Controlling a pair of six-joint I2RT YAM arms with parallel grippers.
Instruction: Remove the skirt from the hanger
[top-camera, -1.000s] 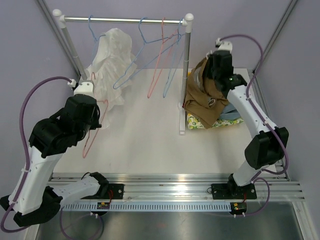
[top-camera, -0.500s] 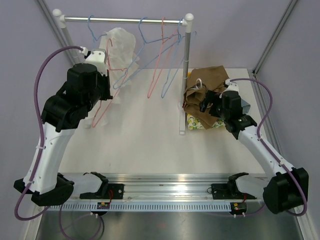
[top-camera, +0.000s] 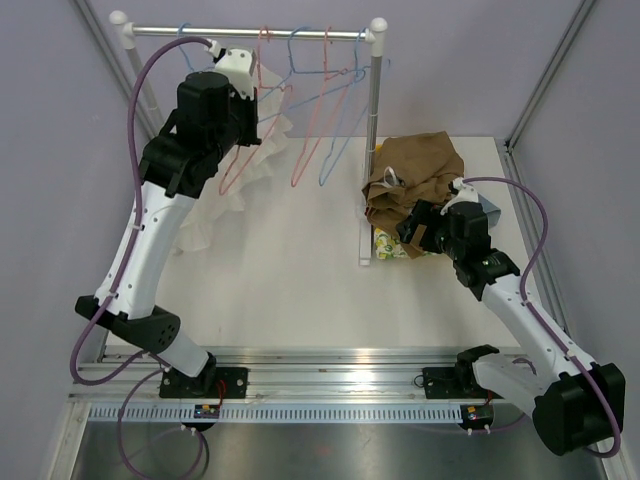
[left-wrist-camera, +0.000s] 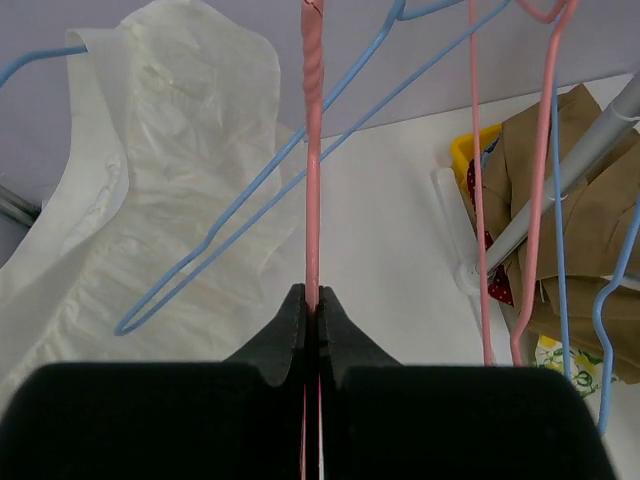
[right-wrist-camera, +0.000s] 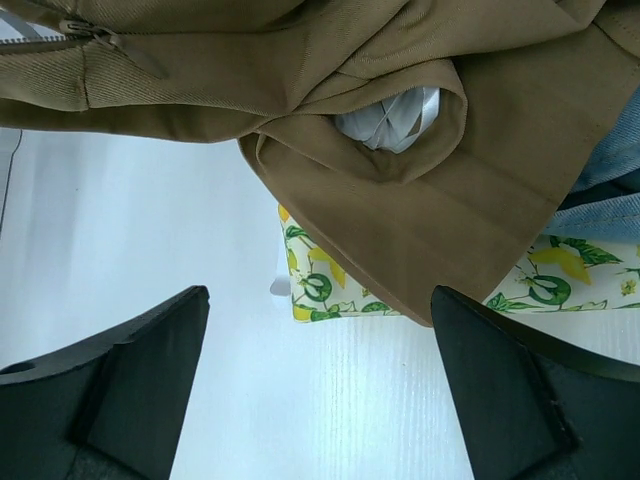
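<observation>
Nearest, lower right of the top view: right gripper, jaws wide apart, nothing between them. Just past its tips is the brown twill skirt. It is crumpled in a heap right of centre, on top of a yellow-and-green leaf-print folded cloth and some blue denim.

Right wrist view: skirt fills the upper frame, zip at upper left, one fold hanging down toward the gap. Can't tell if it touches the fingers. No clean long axis because it's bunched; the heap runs up-frame, away from the gripper. Right arm is much the nearer one. Pile sits on the white table, just right of the grey rack post.

Farther, upper left: left gripper raised near the silver rail, jaws together, clamped on the thin pink wire hanger. In the left wrist view the shaft runs straight up-frame from the jaws. The wire is bare, no cloth on it. Skirt is well apart from this arm, off to the right. Hook is up at the rail; can't tell if it's seated.

Behind: white ruffled garment on a pale blue wire hanger, plus spare blue and pink wire hangers.

Judgement: skirt looks off the hanger. What's left likely turns on lining the hook up with the rail, then letting go.
</observation>
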